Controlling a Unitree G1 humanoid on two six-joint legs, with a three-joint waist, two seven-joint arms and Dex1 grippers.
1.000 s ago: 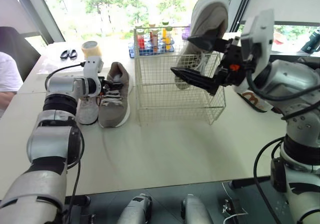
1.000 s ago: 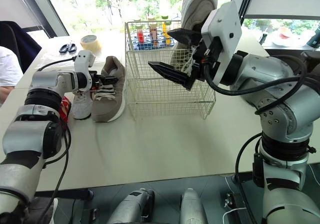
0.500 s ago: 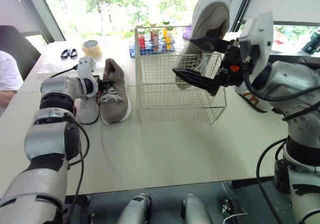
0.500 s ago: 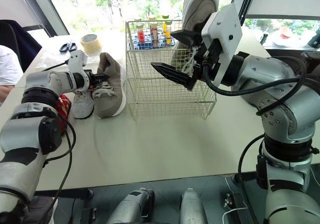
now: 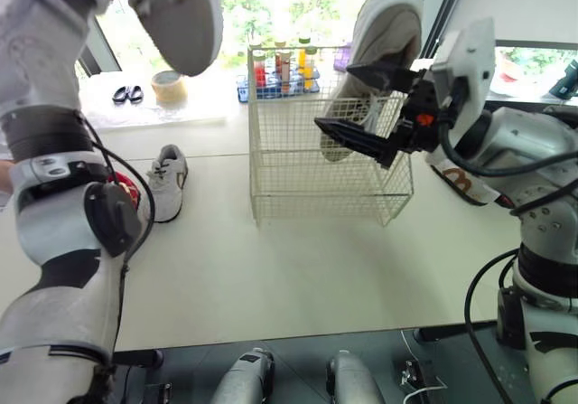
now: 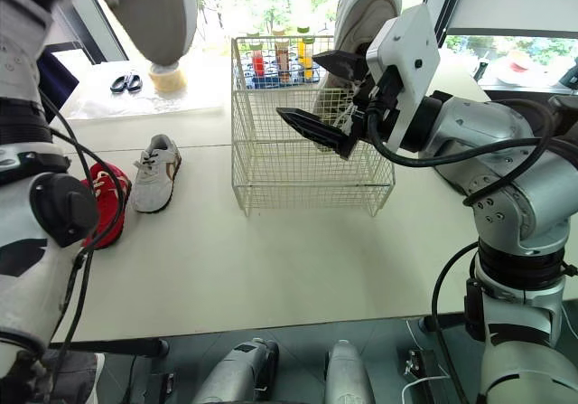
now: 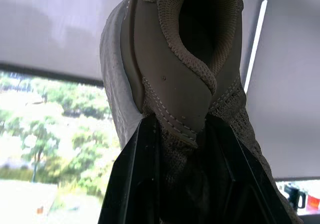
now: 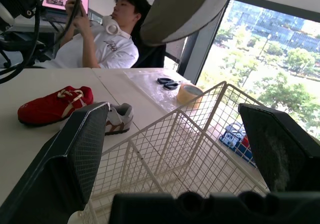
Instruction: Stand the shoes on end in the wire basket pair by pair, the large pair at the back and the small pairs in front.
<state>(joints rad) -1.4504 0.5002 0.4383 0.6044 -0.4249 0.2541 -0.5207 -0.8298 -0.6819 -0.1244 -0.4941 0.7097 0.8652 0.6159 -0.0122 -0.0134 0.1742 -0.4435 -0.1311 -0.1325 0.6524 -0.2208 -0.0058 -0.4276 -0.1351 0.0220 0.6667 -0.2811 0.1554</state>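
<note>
Left eye view: you have the large taupe shoe [image 5: 185, 15], on the table half a second ago, now raised high at 11 o'clock of the wire basket [image 5: 298, 178]. Its mate [image 5: 384, 42] stands on end in the basket's 1 o'clock corner, so I judge the back pair half done.

Left wrist view: your left gripper [image 7: 180, 134] is clamped on the front of the shoe's opening.

Right wrist view: your right gripper [image 8: 172, 108] gapes wide and empty. A seated person [image 8: 107, 38] is beyond the red shoe [image 8: 52, 103].
</note>
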